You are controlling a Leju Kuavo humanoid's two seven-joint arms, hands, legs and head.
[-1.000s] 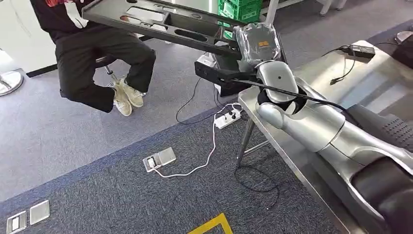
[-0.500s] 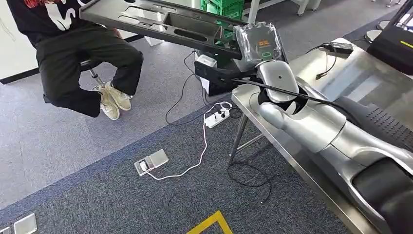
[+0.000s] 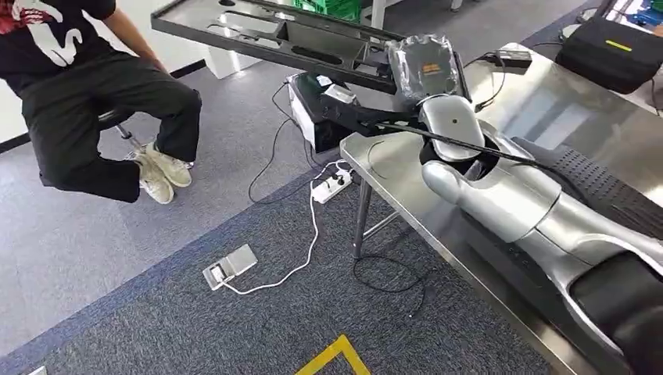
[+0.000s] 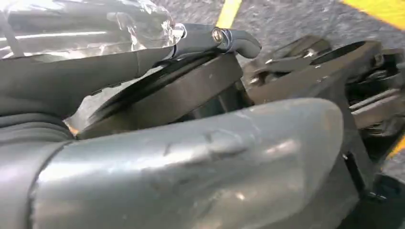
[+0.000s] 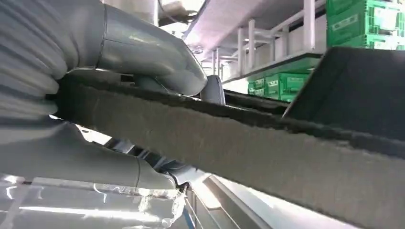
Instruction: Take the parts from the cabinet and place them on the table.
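I am carrying a long black trim panel (image 3: 274, 39) with moulded recesses, raised over the floor and the table's near corner. My right arm comes in from the lower right, and its plastic-wrapped right hand (image 3: 423, 69) grips the panel's near end. In the right wrist view the thumb (image 5: 148, 52) presses down on the panel's dark felt edge (image 5: 229, 143). In the left wrist view my left hand (image 4: 181, 162) is open beside a hard black section (image 4: 305, 71) with clips, above carpet marked with yellow tape. A felt-textured black surface (image 3: 602, 183) lies alongside the arm.
A steel table (image 3: 406, 183) stands on the right with a black bag (image 3: 614, 51) and an adapter cable (image 3: 500, 58). A person (image 3: 86, 94) sits on a stool at the left. A power strip (image 3: 330, 186), floor box (image 3: 229, 266), loose cables and green crates (image 3: 328, 6) are around.
The whole picture has shifted as I turn: the table has come further into view and the seated person has slid left. The panel stays held the same way.
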